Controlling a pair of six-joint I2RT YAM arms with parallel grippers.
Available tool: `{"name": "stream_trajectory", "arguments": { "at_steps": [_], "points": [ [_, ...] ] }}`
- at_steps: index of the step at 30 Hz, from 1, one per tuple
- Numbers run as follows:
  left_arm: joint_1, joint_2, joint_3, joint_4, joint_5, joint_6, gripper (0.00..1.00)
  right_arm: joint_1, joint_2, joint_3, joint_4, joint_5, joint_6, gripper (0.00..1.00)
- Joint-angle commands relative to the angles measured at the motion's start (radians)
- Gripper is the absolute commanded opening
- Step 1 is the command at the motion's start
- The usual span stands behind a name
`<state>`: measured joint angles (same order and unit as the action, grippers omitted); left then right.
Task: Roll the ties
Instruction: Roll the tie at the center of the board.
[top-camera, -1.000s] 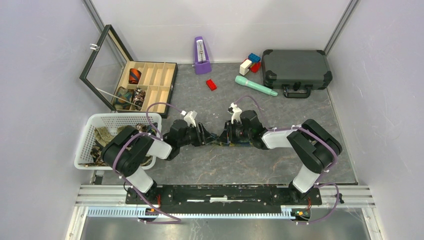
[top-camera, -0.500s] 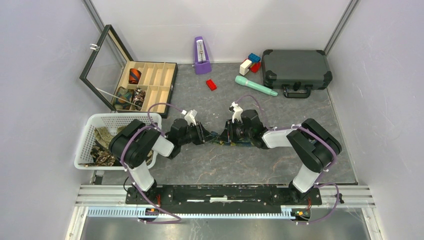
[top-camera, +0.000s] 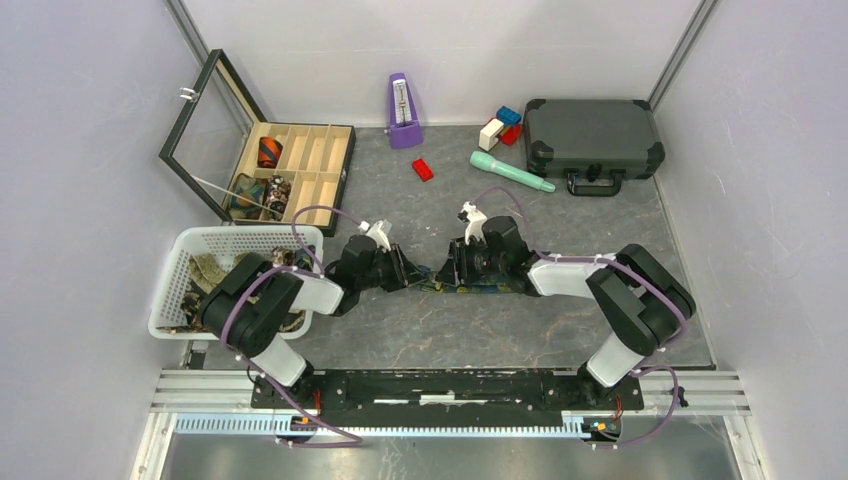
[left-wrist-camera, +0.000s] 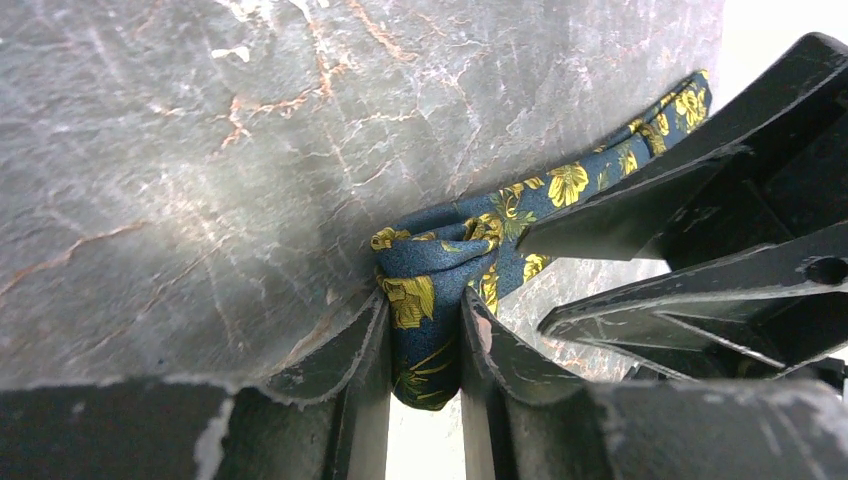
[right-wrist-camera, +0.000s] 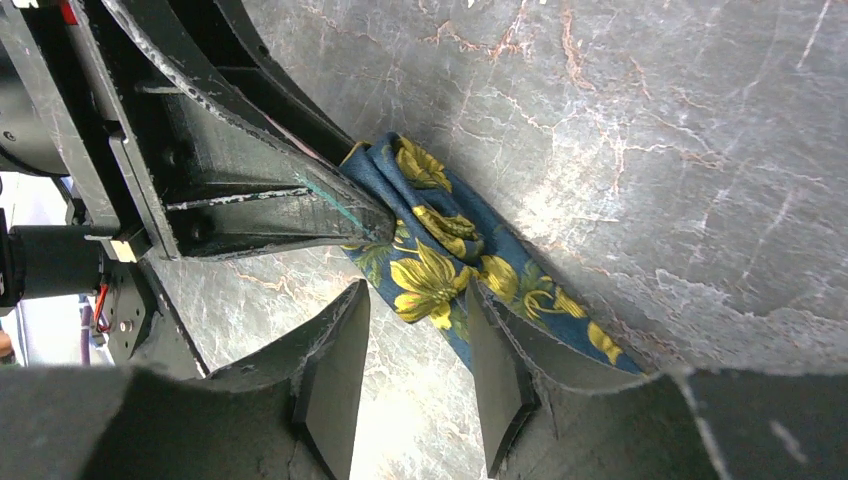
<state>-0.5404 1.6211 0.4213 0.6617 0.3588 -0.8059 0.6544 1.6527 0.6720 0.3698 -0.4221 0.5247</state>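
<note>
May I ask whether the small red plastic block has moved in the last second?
No; the small red plastic block stays left of the teal cylindrical tool, near the purple wedge-shaped metronome.

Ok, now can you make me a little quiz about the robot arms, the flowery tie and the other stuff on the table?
1. True or false: the left gripper is pinching the blue flowery tie.
2. Where does the purple metronome stand? A: at the front. B: in the middle. C: at the back.
3. What colour is the small block lying on its own near the teal tool?
Key: 1 true. 2 C. 3 red.
</note>
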Motion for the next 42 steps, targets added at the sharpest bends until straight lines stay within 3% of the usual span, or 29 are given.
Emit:
{"name": "stream_trajectory", "arguments": {
  "at_steps": [1,26,42],
  "points": [
    [-0.011,-0.076,0.001,-0.147,-0.086,0.031,0.02,-0.001,-0.062,0.011,-0.034,0.040,-0.023,0.48],
    [-0.169,-0.366,0.106,-0.721,-0.485,0.104,0.02,0.120,-0.023,0.026,0.020,0.101,0.043,0.38],
    [-0.248,-0.427,0.166,-0.903,-0.644,0.104,0.02,0.185,0.031,0.095,0.038,0.122,0.074,0.35]
  ]
}}
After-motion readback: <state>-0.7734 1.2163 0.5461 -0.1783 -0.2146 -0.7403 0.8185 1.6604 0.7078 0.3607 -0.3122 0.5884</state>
